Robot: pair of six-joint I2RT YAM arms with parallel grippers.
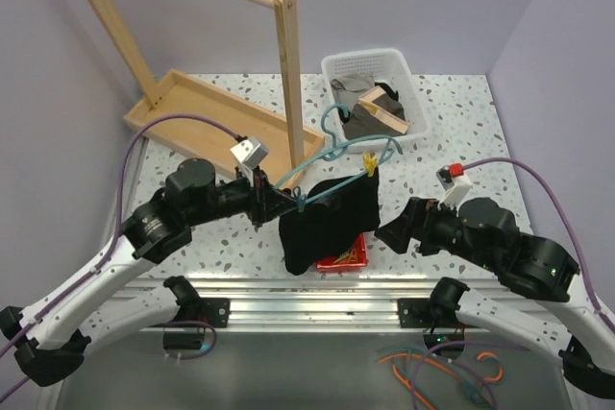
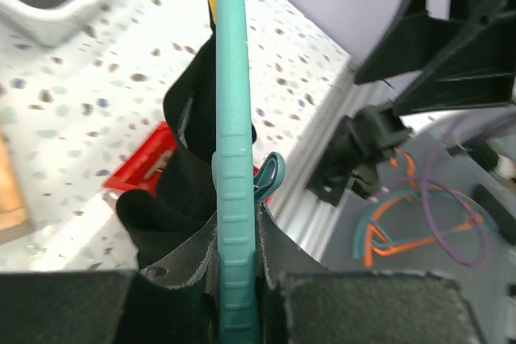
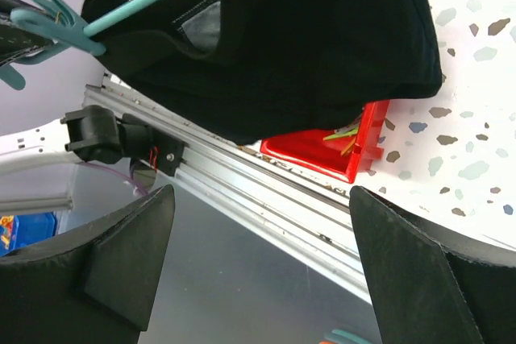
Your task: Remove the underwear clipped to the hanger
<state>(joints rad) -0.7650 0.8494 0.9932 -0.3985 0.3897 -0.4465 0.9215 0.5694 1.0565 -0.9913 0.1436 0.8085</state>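
The black underwear hangs near the front edge of the bench, strung along the lower bar of the teal hanger, which is held tilted in the air with its hook pointing toward the far side. A yellow clip pins the garment at the higher, right end of the bar, and a teal clip pins it at the lower, left end. The fabric droops over a small red tray and covers most of it. I cannot tell whether the cloth touches the tray. The left claw is clenched on the hanger bar just beside the teal clip, with the bar running straight out between its fingers. The right claw is held up in the air, just to the right of the underwear. It is spread wide and grasps nothing, and its fingers face the garment's lower edge and the red tray. Further back stands a white basket holding grey and tan cloths. At the far left is a tall wooden rack on its flat base.
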